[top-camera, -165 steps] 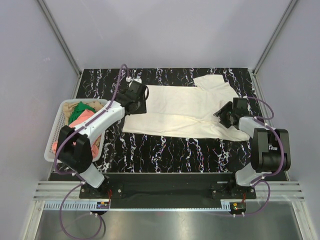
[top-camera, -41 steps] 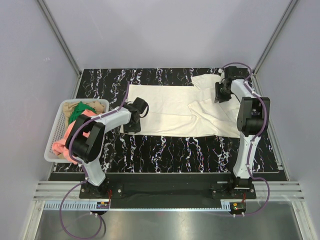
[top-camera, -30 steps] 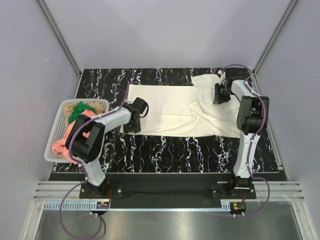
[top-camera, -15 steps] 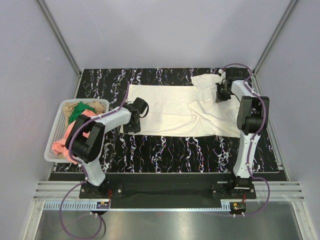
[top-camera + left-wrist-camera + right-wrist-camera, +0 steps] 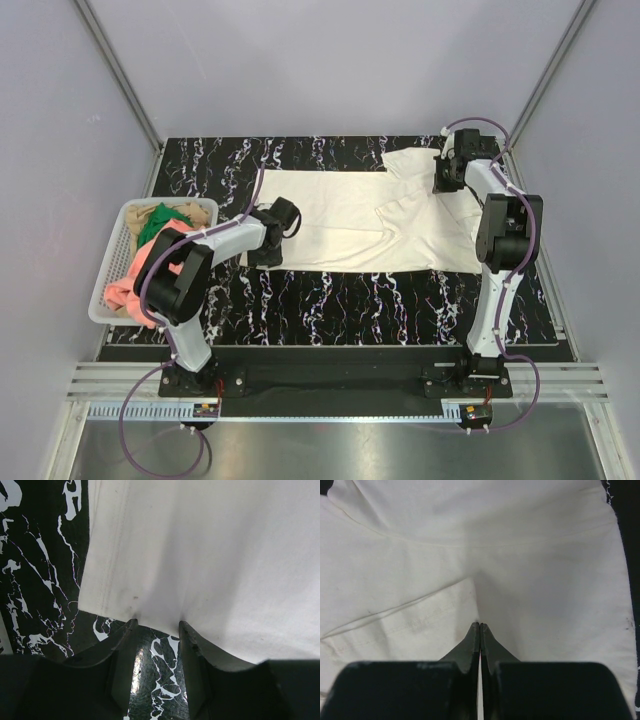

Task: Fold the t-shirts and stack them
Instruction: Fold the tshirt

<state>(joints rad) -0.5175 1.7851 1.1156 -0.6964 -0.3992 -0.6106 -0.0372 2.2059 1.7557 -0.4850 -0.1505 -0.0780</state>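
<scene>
The right gripper (image 5: 480, 625) is shut tight. Its two tips press together with a small bit of the cream-white t-shirt (image 5: 530, 555) pinched between them. The cloth lies smooth around the tips. A folded flap with a stitched edge lies just to the left of the tips. From the top camera, the right gripper (image 5: 441, 186) is at the far right of the surface (image 5: 350, 300), on the sleeve end of the shirt.

The left gripper (image 5: 157, 625) is loose, with its two fingers (image 5: 125, 650) apart. The tips touch the near edge of the cream-white t-shirt (image 5: 210, 555), close to its left corner. The cloth dents a little where each tip meets it. The black surface (image 5: 45, 580) with white streaks shows under the fingers and to the left of the shirt. From the top camera, the left gripper (image 5: 260, 254) is low at the near left corner of the shirt.

The cream-white t-shirt (image 5: 330, 220) lies spread out across the far half of the surface. Its straight bottom edge is on the left and its sleeves are on the right.

A white basket (image 5: 103, 293) sits at the left edge of the surface, well apart from the big shirt. A pink t-shirt (image 5: 125, 285), a green t-shirt (image 5: 154, 226) and a tan t-shirt (image 5: 188, 212) are bunched up inside it.
</scene>
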